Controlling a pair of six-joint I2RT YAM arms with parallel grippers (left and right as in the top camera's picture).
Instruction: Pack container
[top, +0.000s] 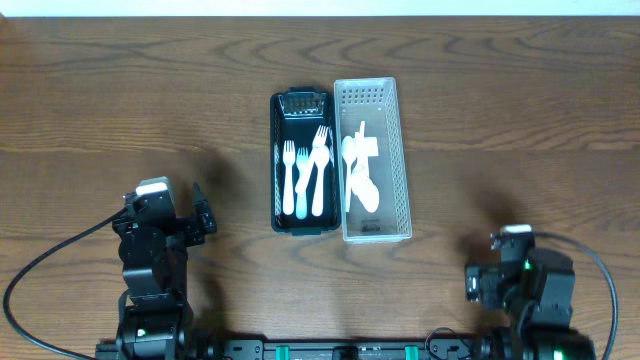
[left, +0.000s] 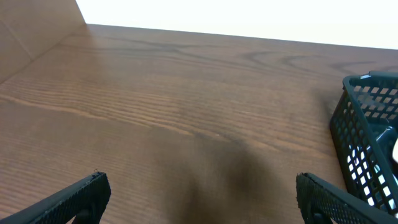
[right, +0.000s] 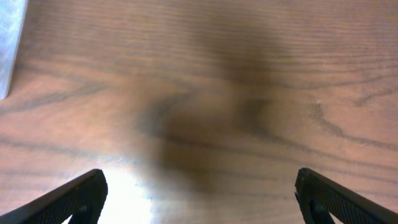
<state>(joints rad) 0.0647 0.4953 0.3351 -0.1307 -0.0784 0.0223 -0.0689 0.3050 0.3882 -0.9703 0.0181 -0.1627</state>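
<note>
A black mesh container lies at the table's middle with three white forks inside. A clear container lies right beside it and holds white spoons. The black container's corner shows at the right edge of the left wrist view. The clear container's edge shows at the top left of the right wrist view. My left gripper is open and empty over bare table at the front left. My right gripper is open and empty over bare table at the front right.
The wooden table extends on all sides of the two containers. Cables loop from both grippers out over the table's sides.
</note>
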